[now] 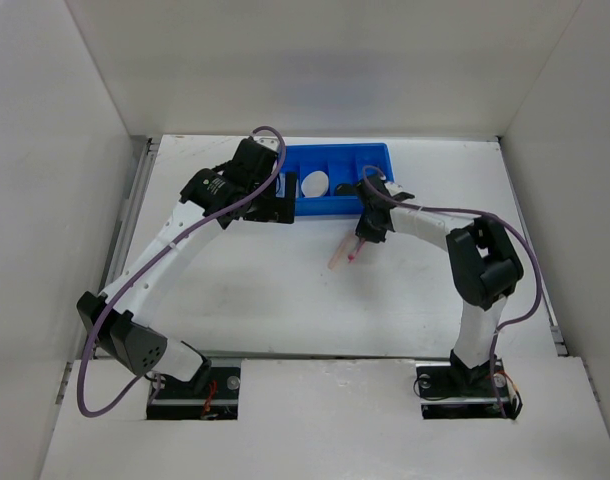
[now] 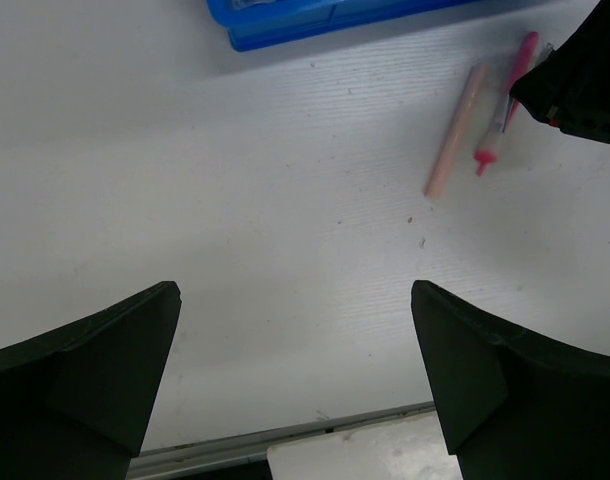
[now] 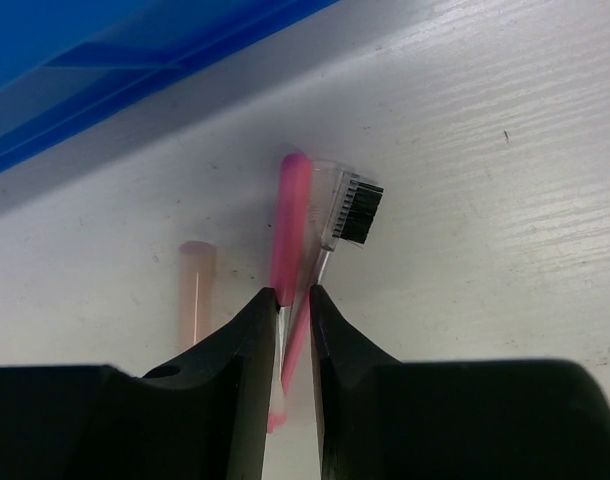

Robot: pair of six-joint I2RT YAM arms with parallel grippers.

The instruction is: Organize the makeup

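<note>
My right gripper [image 3: 295, 295] is slightly open around a pink pencil [image 3: 288, 215] and a thin brush with a clear handle and black bristles [image 3: 357, 212], low over the table just in front of the blue tray [image 3: 105, 70]. A pale beige pencil [image 3: 195, 285] lies loose to their left. In the top view the right gripper [image 1: 363, 238] is at the pencils [image 1: 342, 252]. My left gripper [image 2: 295, 290] is open and empty over bare table; it sits by the tray's left front corner [image 1: 275, 208]. A round white puff [image 1: 314, 184] and a dark compact [image 1: 343, 187] lie in the tray.
The blue divided tray [image 1: 375, 155] stands at the back centre of the table. White walls close in the left, back and right. In the left wrist view the beige pencil [image 2: 455, 130], the pink pencil [image 2: 505, 100] and the right gripper [image 2: 580, 80] are at the upper right.
</note>
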